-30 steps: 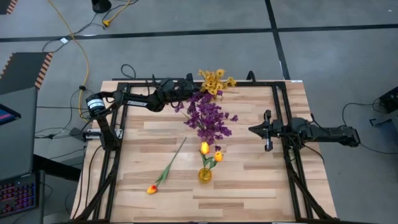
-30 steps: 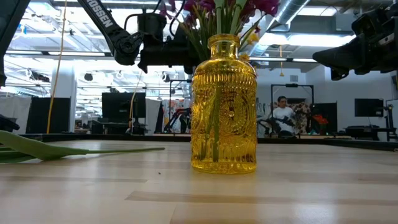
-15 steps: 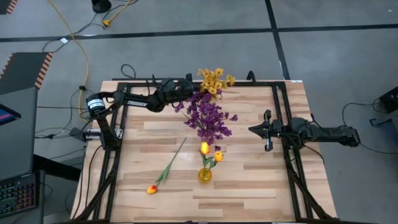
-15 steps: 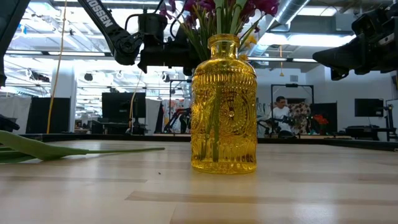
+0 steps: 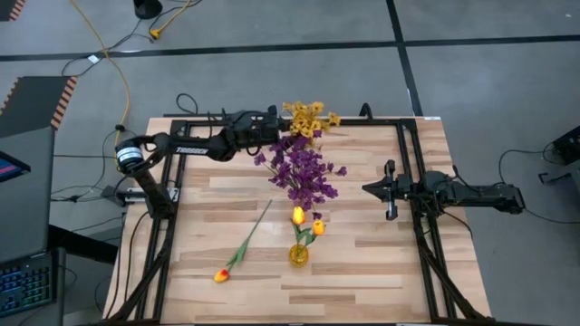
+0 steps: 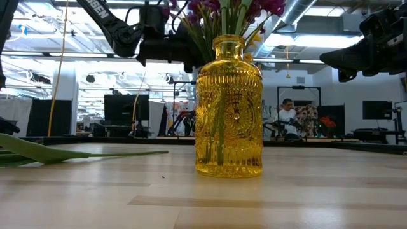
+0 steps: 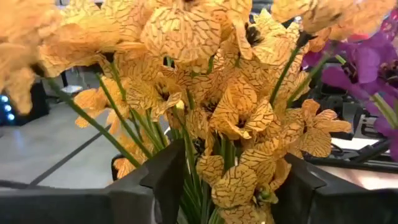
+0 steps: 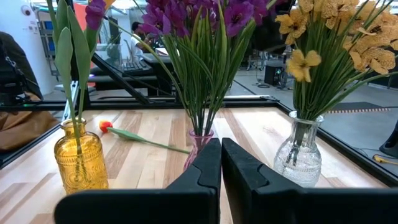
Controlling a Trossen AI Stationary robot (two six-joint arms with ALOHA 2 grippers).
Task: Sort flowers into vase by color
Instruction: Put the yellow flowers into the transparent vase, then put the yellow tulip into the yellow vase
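Yellow clustered blooms (image 5: 306, 118) in clear glass vase (image 8: 300, 152), top centre of high view at far bench edge. Purple blossoms (image 5: 304, 170) in pink vase (image 8: 200, 144), frame centre. Two yellow-orange tulips (image 5: 306, 220) in amber vase (image 5: 298, 254), lower centre. One loose tulip (image 5: 237, 253) flat on bench (image 5: 362, 272), lower left of amber vase. Left gripper (image 5: 275, 132) at yellow blooms, fingers (image 7: 169, 180) spread either side of stems. Right gripper (image 5: 369, 189) hovers right of purple blossoms, fingers pressed together, empty.
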